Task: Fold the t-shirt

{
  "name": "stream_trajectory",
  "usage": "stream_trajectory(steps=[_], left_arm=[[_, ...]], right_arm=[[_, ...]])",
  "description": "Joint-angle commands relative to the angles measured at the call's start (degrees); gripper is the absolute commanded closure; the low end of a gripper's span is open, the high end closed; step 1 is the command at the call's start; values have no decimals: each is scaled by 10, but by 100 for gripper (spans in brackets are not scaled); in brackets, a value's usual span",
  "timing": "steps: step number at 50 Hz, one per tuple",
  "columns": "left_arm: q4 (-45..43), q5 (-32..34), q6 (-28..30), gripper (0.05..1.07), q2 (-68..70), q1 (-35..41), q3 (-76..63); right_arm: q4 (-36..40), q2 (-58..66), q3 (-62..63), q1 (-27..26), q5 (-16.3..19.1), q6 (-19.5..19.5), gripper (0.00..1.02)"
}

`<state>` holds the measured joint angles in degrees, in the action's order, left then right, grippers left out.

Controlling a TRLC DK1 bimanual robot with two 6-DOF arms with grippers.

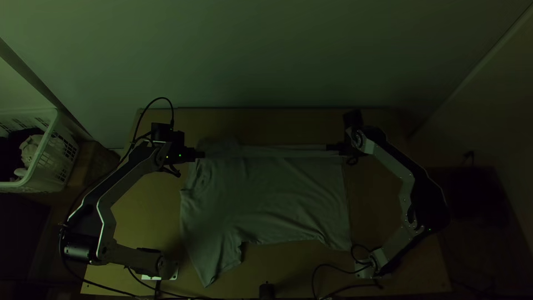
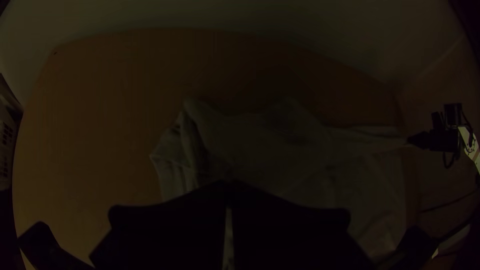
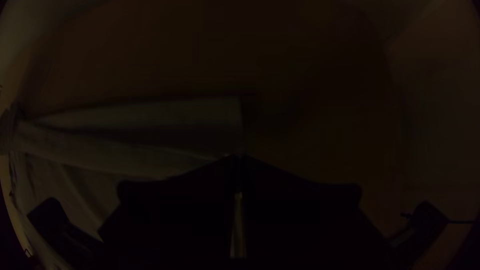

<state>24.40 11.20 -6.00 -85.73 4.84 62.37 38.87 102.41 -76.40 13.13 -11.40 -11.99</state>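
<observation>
- Pinching the pale t-shirt [image 1: 277,191], the left claw [image 1: 203,155] has its fingers together on the cloth near the neckline.
- Closed on the t-shirt near its hem is the right claw [image 1: 327,147].
- Between the two claws the cloth runs in a long, straight band; the rest spreads from there toward the counter's near edge, with light wrinkles and one sleeve [image 1: 214,261] pointing that way at the neck end.
- More of the t-shirt lies just beyond the band, bunched near the left claw, as far as the dim light lets me judge.
- Under the t-shirt is the light wooden counter [image 1: 139,214].
- Off the counter's left side, a white slatted basket [image 1: 60,145] holds pale cloth [image 1: 30,149] beside dark cloth [image 1: 10,155].
</observation>
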Motion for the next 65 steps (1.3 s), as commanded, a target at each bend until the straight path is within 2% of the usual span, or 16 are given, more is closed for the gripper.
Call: stream_trajectory(steps=[1,32,34,35,36,38,41,42,43,45,46,53,65], left_arm=[[-3,1,-9,105,36,2,-43],[-58,-1,-2,105,43,2,-160],[-58,-1,-2,101,36,2,-161],[-57,0,-2,95,34,2,-161],[-54,0,-2,88,33,2,-161],[-51,0,-2,68,32,2,-162],[-39,1,-2,43,40,2,-162],[-34,1,-2,35,44,3,-162],[-30,2,-2,28,48,3,-162],[-17,13,-2,14,54,2,-161],[-10,19,-2,11,57,2,-157],[6,26,9,11,109,2,-153],[119,27,25,11,162,3,-108]], right_arm=[[-15,-33,47,6,-11,-8,100],[-65,-57,165,5,-11,-23,100],[-65,-58,166,3,-11,-25,100],[-65,-59,167,2,-11,-25,99],[-65,-62,168,1,-11,-27,96],[-65,-66,171,0,-11,-29,77],[-64,-74,175,-6,-10,-33,24],[-62,-78,177,-8,-10,-37,11],[-59,-81,180,-11,-10,-41,5],[-56,-89,180,-13,-10,-42,4],[-56,-93,181,-16,-10,-42,4],[-53,-147,193,-24,-10,-36,4],[-42,-262,200,-27,-10,-20,4]])
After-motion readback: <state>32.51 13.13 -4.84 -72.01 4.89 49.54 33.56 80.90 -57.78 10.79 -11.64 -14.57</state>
